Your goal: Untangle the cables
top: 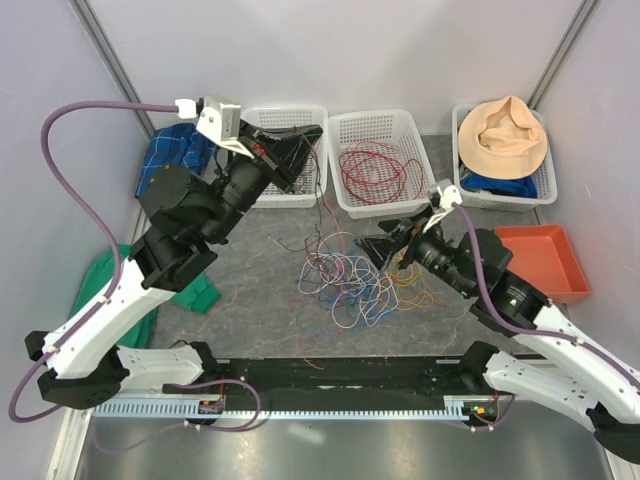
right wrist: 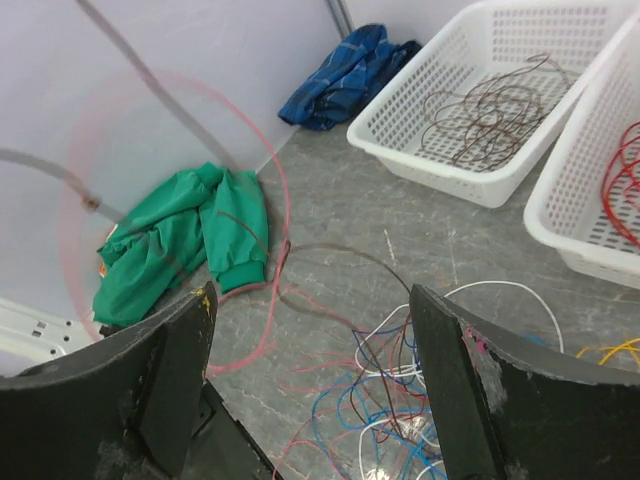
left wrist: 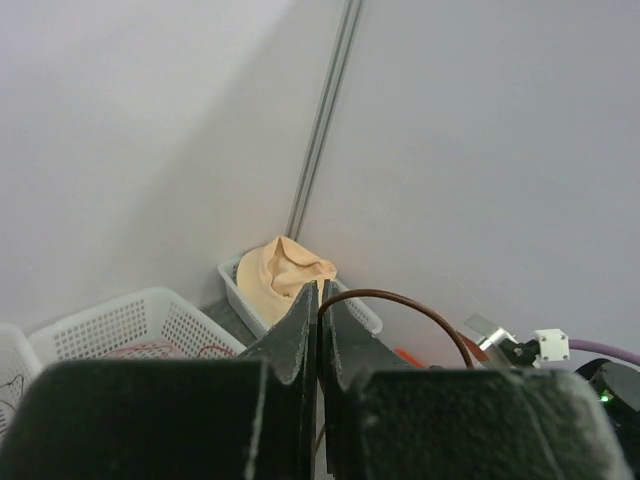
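Here the left gripper (left wrist: 319, 305) is raised over the left basket (top: 285, 110) in the upper middle of the top view. Its fingers are pressed together on a dark brown wire (left wrist: 400, 295) that arcs away to the right in the wrist view. The right gripper (right wrist: 312, 300) hovers well above the table at the right edge of the cables (top: 350, 280), with its fingers spread wide apart. That tangle of blue, white, purple, red and yellow strands lies on the grey table (top: 250, 250) at frame centre. Red wires (top: 372, 165) lie in the middle basket (top: 375, 116), and more brown wires (right wrist: 490, 105) lie in the left one.
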You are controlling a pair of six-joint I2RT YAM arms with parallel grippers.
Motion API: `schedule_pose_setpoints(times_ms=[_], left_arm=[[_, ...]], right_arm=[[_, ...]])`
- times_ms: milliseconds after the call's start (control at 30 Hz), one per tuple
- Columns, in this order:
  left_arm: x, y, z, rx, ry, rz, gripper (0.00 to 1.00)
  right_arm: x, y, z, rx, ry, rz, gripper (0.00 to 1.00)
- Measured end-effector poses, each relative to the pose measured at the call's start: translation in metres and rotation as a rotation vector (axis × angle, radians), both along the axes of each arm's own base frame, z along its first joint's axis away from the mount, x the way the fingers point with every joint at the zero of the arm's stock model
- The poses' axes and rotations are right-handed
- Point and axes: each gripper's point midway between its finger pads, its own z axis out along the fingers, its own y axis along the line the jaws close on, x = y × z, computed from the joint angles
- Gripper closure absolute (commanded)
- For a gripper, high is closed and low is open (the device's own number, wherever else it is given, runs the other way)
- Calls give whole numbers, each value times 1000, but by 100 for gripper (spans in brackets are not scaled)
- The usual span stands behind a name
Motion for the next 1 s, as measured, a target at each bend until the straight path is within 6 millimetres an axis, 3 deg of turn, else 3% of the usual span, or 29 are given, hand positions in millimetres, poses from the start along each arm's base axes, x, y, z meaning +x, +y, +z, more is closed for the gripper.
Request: schedule_pose_setpoints(times_ms=[200,333,467,567,667,700,767,800,900,1000], left_arm=[[5,-8,1,43,29,-3,98],[1,-4,12,38,22,-8,98],[-2,1,23,23,11,-7,98],[-5,5,29,16,6,-8,98],[-7,7,35,10,1,-7,98],[-7,8,37,9,-1,-7,98],[-8,9,42,1,-7,-7,98],[-8,9,44,-1,-9,-7,98],[-8,8,51,-8,-17,-6,98],[-8,9,60,-10,-30,-2,98]], right_arm=[[6,27,-46,-11,42,75,9],[10,45,-75,-32,87,119,8],[14,59,-84,-21,95,153,9],[18,69,-86,-7,84,175,17],[23,82,-96,-11,92,206,35],[24,87,-103,-17,101,216,46],[27,96,-124,-48,142,234,58],[28,99,-134,-67,157,240,73],[31,105,-167,-118,216,247,92],[29,102,-194,-153,259,241,100]])
